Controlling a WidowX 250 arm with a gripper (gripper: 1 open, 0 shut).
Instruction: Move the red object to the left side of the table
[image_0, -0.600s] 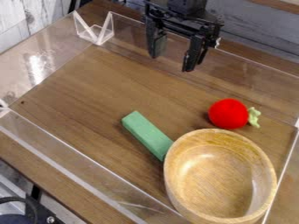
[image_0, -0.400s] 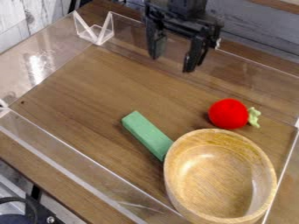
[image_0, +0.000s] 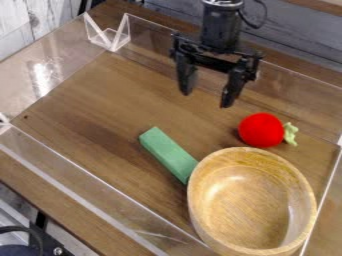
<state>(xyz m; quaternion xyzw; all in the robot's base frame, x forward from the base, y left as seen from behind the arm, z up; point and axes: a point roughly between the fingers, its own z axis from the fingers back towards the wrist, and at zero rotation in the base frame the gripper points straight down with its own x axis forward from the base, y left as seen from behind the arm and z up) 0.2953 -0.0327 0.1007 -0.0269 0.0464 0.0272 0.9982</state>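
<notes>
Approach step: you're not on the fruit yet.
End effector (image_0: 209, 87) hangs w/ jaws spread wide, empty, pointing down over the counter (image_0: 94, 110). Red fruit (image_0: 262, 129) sits on the counter's right side, near the bowl (image_0: 254, 205) rim, apart from the green block (image_0: 168, 154). Next: shift toward the fruit, straddle it, drop, close; watch the bowl.

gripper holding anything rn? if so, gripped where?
Nothing is held. The gripper hangs open above bare table, fingers empty. The red object sits apart from it, beside the wooden bowl, untouched.
</notes>
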